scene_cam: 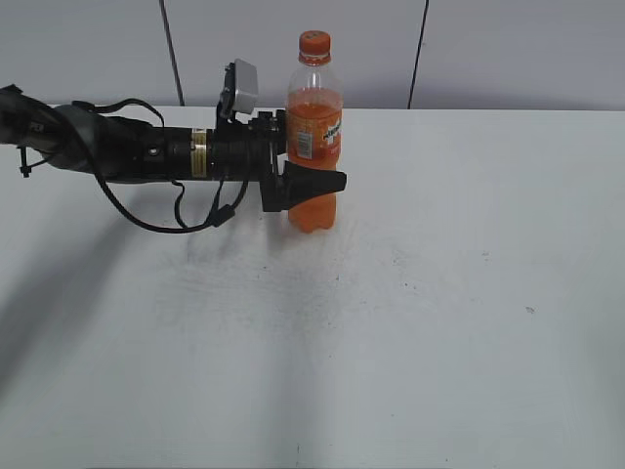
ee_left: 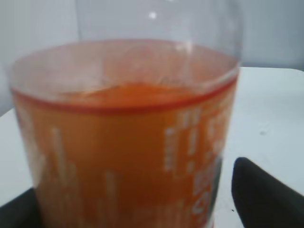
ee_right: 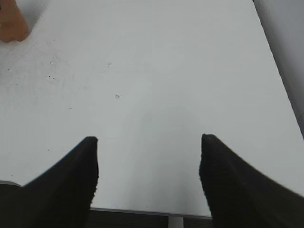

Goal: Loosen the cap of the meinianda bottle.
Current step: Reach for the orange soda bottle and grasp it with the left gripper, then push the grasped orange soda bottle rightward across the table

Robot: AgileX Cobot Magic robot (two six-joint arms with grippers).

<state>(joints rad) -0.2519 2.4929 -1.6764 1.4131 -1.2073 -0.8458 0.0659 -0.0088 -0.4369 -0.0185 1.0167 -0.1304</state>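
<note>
My right gripper (ee_right: 148,161) is nearest the viewer and hangs with its two dark fingers (ee_right: 71,175) spread wide apart, nothing between them, only the bare white table (ee_right: 180,71) beneath. From that wrist the meinianda bottle (ee_right: 13,23) is just an orange blur in the far left corner, well apart from this hand. In the exterior view the right arm does not show at all.

Farther in, my left gripper (scene_cam: 311,184) reaches in level from the left of the bottle and is closing around the meinianda bottle (scene_cam: 314,137) at its lower body, just under the label, one black finger (scene_cam: 317,183) lying across its front. The bottle stands upright on the table (scene_cam: 439,293), toward the far edge. In my left wrist view the bottle (ee_left: 128,142) fills almost everything: orange drink, the label with pale print, clear plastic above the liquid line, and a black fingertip (ee_left: 263,194) showing just to its right.

At the very top of the bottle sits the cap (scene_cam: 314,42), small and orange, on the neck and untouched by either hand. Behind the bottle rises a grey wall (scene_cam: 488,49).
</note>
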